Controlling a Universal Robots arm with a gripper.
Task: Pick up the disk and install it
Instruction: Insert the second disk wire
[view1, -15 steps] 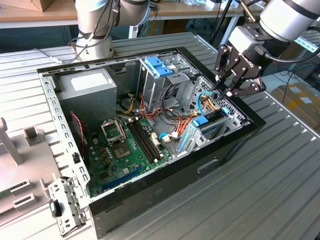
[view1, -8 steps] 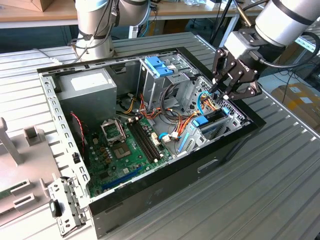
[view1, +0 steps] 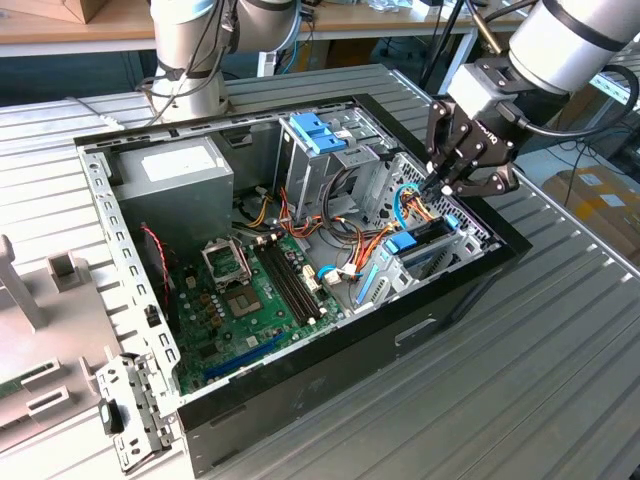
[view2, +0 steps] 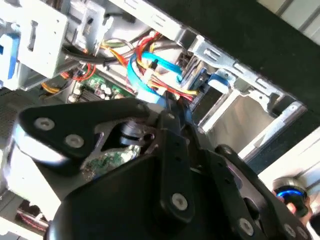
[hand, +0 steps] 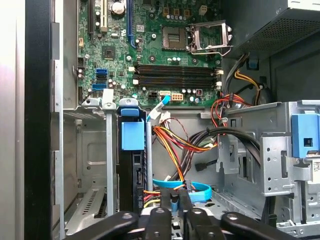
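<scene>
The exterior view takes in the whole open computer case lying on a ribbed metal table, with the grey box of the power supply toward ten o'clock, the green motherboard near seven o'clock and a bare-metal drive cage with a blue plastic latch at twelve. The gripper hangs over the bay region at three o'clock. Just below it the disk stands on edge in a sheet-metal slot against the case's black wall. The first wrist view looks straight into the case. It shows the disk as a thin dark slab upright between two bright steel rails, topped by a square blue plastic tab, seated in its slot and apart from the gripper. The slim black fingers are a little apart with a bit of blue seen between them. They are poised just beside a flat blue data cable and a bundle of red, yellow and orange wires; whether they touch the cable cannot be told. The second wrist view shows the matte black linkage with round silver rivets, the gripper tapering toward that blue cable and the punched steel bay walls.
</scene>
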